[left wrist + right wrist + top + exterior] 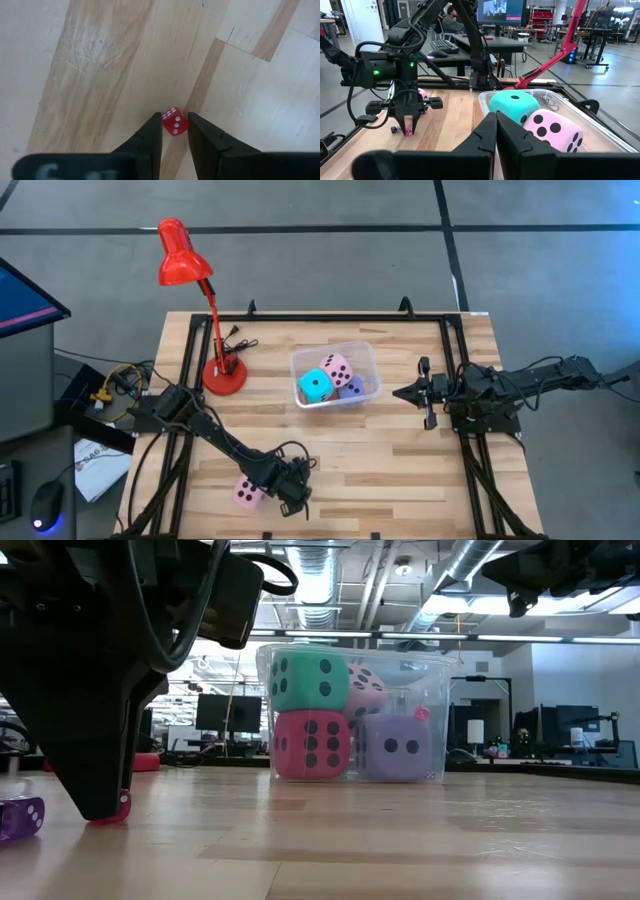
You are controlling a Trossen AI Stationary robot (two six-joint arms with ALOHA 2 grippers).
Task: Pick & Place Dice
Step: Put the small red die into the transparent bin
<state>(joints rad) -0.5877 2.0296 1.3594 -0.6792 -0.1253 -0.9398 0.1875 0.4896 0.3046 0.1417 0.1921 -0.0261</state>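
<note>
Two arms over a wooden table. Left gripper pointing straight down at the boards, its jaws a little apart. Small red die on the wood right between those jaws, white pips up, both fingers closed on it, gripping it. Loose pink die just beside the left jaws, on their outer side, resting on the table. Tiny purple die also near those jaws, lying apart from them on the wood.

Clear bin well away from the left jaws, between the two grippers. Four big dice inside: cyan die and binned pink die on top, red die and lavender die beneath.

Right gripper held above the table, jaws pressed together on nothing, tips aimed at the bin, which sits just ahead of them without touching.

Red lamp standing beyond the bin, far from both sets of jaws.
</note>
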